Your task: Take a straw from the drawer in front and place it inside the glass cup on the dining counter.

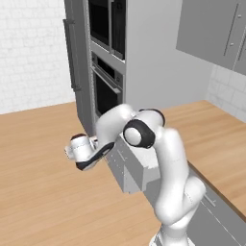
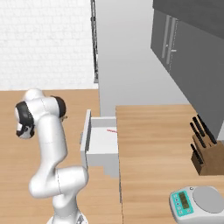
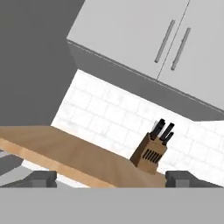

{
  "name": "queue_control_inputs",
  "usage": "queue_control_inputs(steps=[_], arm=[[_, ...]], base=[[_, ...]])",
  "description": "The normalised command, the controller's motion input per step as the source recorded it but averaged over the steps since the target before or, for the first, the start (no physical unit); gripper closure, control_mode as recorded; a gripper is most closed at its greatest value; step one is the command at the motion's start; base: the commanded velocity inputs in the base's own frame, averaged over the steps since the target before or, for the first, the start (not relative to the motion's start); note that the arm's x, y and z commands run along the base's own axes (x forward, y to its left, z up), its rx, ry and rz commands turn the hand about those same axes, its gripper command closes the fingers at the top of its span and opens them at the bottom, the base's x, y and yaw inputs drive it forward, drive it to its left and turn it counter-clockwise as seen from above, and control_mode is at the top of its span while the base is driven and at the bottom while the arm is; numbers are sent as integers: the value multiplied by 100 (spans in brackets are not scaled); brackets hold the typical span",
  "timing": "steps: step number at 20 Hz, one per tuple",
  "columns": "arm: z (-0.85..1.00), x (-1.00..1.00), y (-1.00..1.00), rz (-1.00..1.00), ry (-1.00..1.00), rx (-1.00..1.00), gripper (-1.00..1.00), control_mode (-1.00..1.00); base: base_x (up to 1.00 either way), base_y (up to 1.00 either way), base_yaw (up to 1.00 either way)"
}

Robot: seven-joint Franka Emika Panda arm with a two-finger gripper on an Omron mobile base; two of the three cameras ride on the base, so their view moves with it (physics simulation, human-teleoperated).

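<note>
Left base view: one white arm [image 1: 166, 168] rises from the lower right of the frame and bends toward the centre left. Its hand sits at the left centre, above the wood floor. Two dark oven doors [image 1: 105, 62], stacked one above the other, occupy the upper centre. One drawer [image 1: 132, 168] stands pulled out at the centre, partly behind the arm. One wood-topped counter [image 1: 216, 134] runs along the right side.

Right base view: the arm stands at the left of the frame. The drawer [image 2: 101, 142] is open at the centre, white inside, its grey front panel toward the left. One straw [image 2: 112, 130], thin and red-pink, lies on the drawer floor at the upper right of the compartment, close to the counter [image 2: 153, 148] edge. On the counter, at the right edge of the frame, stands one knife block [image 2: 205, 155] with several dark handles. One kitchen scale [image 2: 197, 203] sits at the lower right.

Hand view: the end effector [image 3: 111, 178] has its two finger tips at the bottom left and bottom right of the frame, spread wide apart with nothing between them. The counter edge crosses the lower half. The knife block [image 3: 151, 153] stands right of centre against white wall tiles. Two bar handles [image 3: 173, 41] show on the wall cabinets at the upper right.
</note>
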Motion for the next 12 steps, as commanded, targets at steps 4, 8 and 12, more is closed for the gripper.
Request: queue_control_inputs(steps=[4, 8, 12], arm=[[51, -7, -59, -1, -30, 27, -100, -100], [28, -24, -80, 0, -30, 33, -100, -100], [10, -5, -72, 0, -16, 41, -100, -100]], base=[[0, 0, 0], [0, 0, 0], [0, 0, 0]])
